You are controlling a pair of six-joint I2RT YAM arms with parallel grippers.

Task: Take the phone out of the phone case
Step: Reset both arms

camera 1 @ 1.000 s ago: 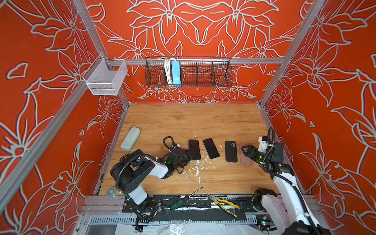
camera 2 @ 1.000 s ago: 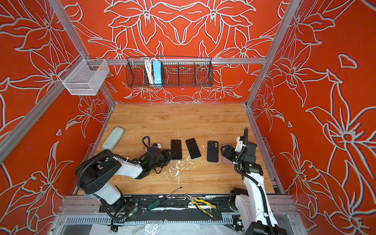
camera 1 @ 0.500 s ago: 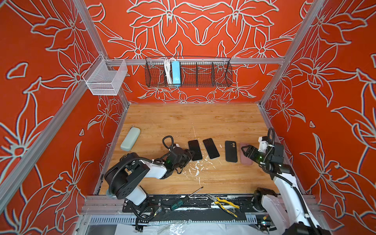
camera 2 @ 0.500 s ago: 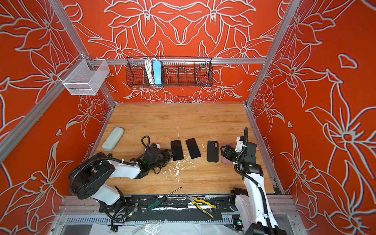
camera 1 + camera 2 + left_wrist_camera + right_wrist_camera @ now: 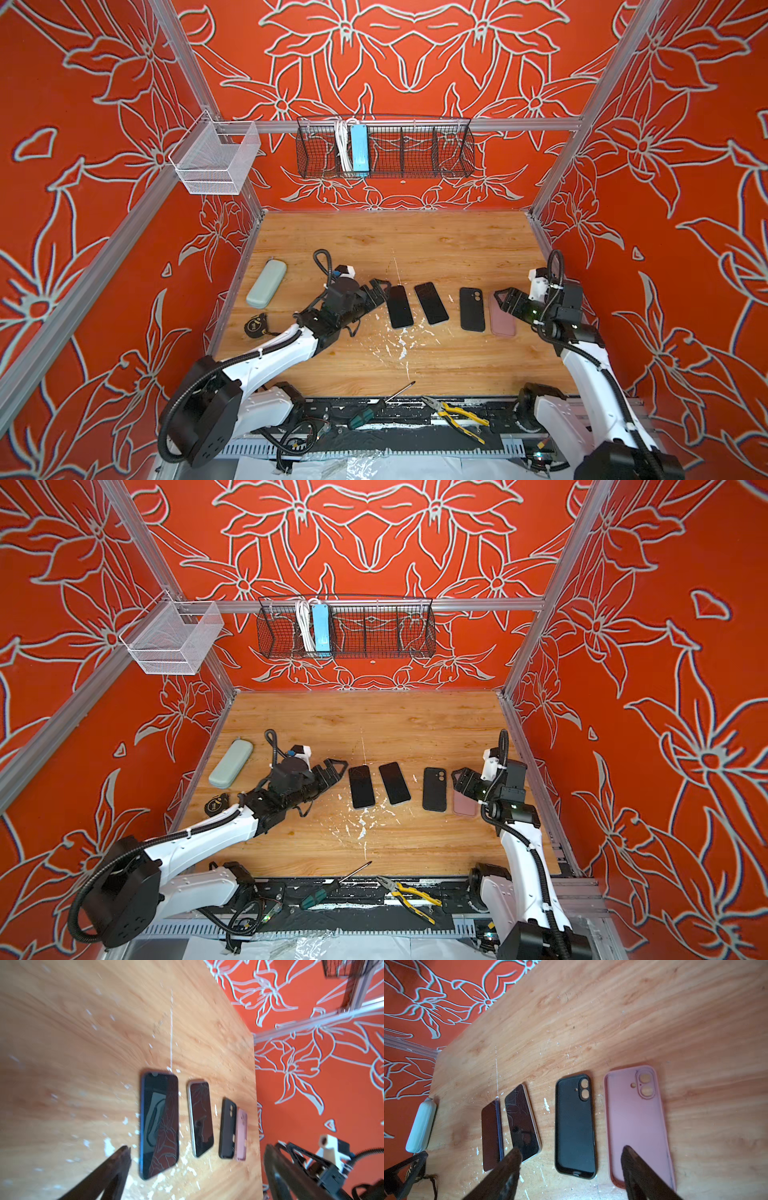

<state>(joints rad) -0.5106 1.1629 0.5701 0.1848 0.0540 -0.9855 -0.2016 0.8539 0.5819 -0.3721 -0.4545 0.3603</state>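
Lying phone (image 5: 159, 1126), apparently beside left fingers (image 5: 118, 1165)

The right tool (image 5: 506, 301) hides part of the pink case (image 5: 503, 326) in both top views. In the left wrist view the counter (image 5: 62, 1043) looks blurry and the left tool (image 5: 198, 1148) is cut off.
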